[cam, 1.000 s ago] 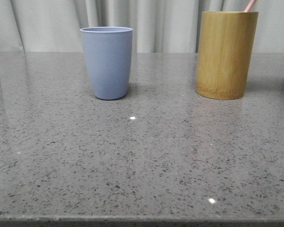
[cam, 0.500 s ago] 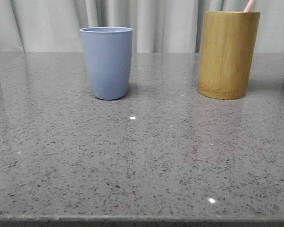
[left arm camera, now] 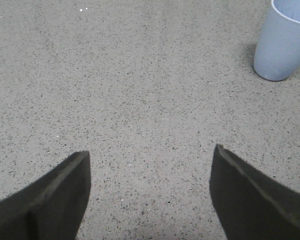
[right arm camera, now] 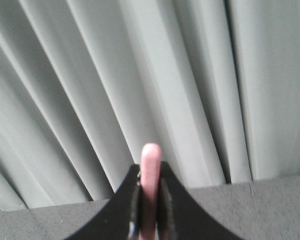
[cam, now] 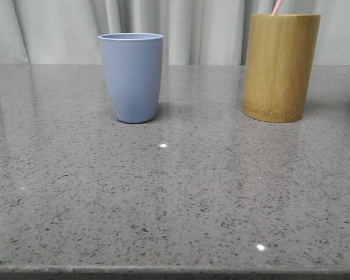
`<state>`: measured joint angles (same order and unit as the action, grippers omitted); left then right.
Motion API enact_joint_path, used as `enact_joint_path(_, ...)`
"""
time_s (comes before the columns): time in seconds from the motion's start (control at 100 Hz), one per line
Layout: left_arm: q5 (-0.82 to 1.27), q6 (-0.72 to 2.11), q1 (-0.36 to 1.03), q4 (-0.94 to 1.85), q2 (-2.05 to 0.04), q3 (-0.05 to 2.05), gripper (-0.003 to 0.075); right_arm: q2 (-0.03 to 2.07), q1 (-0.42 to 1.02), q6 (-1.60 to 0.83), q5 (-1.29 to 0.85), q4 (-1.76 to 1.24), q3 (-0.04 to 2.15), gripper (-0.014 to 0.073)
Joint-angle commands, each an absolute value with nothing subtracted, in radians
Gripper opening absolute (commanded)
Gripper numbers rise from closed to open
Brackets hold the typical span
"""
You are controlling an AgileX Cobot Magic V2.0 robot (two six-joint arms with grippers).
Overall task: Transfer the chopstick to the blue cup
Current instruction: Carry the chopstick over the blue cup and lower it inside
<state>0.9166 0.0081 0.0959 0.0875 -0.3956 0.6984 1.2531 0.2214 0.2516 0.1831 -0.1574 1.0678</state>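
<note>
Right wrist view — right end effector [right arm camera: 149,200] clamping chopstick [right arm camera: 150,170], left end effector [left arm camera: 150,165] spread.

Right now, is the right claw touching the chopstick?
Touching. In the right wrist view the right claw has its dark fingers pressed against both sides of the pink chopstick, with no gap on either side.

Pale blue cup [cam: 131,77], pink chopstick [right arm camera: 150,187] — tan bamboo holder [cam: 281,67], speckled grey table [cam: 175,198]

Pink chopstick [cam: 276,7] stands in bamboo cup [cam: 281,67]; blue cup [cam: 131,77] upright.
</note>
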Motion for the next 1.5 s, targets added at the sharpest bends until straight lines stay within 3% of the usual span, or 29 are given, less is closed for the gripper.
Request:
enact_joint_path(0.0,0.841,0.000,0.091,0.102,-0.404,0.724,0.0492,1.203,0.221,0.243,0.130,-0.094,1.193,-0.0067)
enact_joint_path(0.23,0.841,0.000,0.091,0.102,-0.404,0.724,0.0492,1.195,0.275,0.243,-0.068,-0.076,1.395,-0.0067)
enact_joint_path(0.86,0.841,0.000,0.091,0.102,-0.404,0.724,0.0492,1.464,0.580,0.244,0.185,-0.078,1.399,-0.0067)
enact_joint_path(1.49,0.841,0.000,0.091,0.102,-0.406,0.724,0.0492,1.568,0.610,0.248,0.057,-0.078,1.399,-0.0063)
